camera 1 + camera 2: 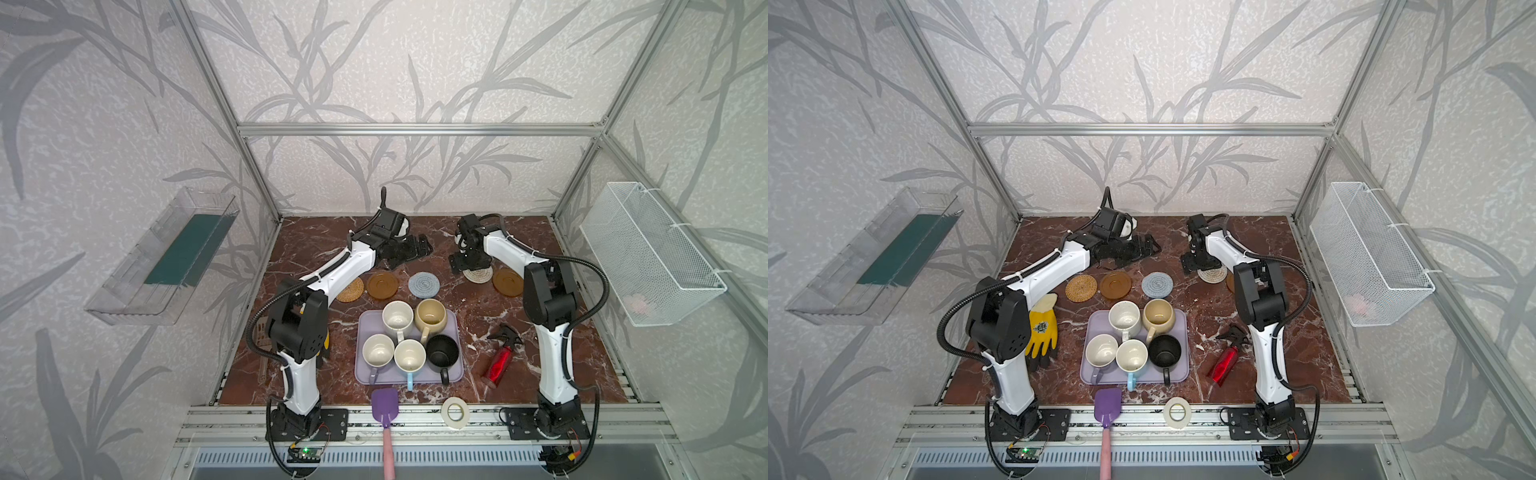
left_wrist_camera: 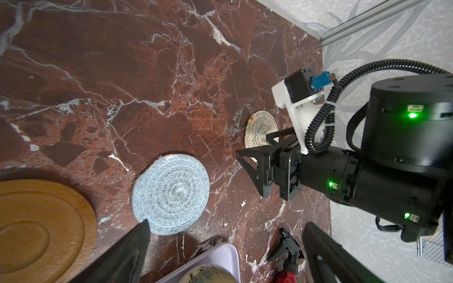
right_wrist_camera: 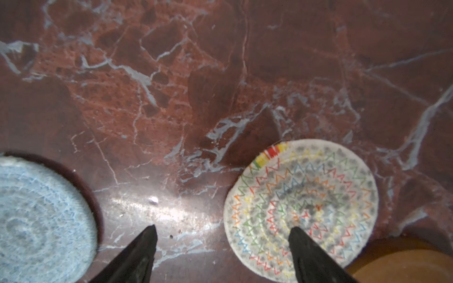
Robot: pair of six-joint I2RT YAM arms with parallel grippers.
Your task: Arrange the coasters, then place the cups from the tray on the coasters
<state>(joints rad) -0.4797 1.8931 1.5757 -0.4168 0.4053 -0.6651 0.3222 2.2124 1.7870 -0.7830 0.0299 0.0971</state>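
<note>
Coasters laid in row beyond tray; five cups kept on tray. Right gripper spread, empty, one finger over beige coaster. Left gripper spread wide, empty. Spray bottle and glove flanking tray.

Leaf-patterned grey walls (aluminium-framed) enclose a red-brown marble tabletop.
</note>
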